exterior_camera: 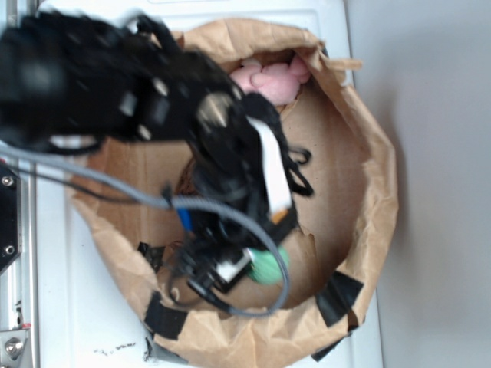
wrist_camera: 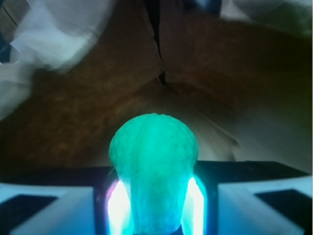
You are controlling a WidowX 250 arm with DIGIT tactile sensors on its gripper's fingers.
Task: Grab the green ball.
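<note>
The green ball (wrist_camera: pixel 154 171) fills the lower middle of the wrist view, squeezed narrow between my two fingers (wrist_camera: pixel 118 205), with faint seam lines on its top. In the exterior view the ball (exterior_camera: pixel 268 265) shows as a mint-green patch at the end of my black gripper (exterior_camera: pixel 249 266), low inside the brown paper bag (exterior_camera: pixel 360 130). My gripper is shut on the ball. The arm hides much of the bag's middle.
A pink soft toy (exterior_camera: pixel 268 79) lies at the bag's far side. A bit of blue (exterior_camera: pixel 185 220) shows under the arm. Black tape patches (exterior_camera: pixel 337 297) hold the bag's front rim. A grey cable (exterior_camera: pixel 92 178) loops across the bag. The bag's creased wall (wrist_camera: pixel 161 63) is ahead.
</note>
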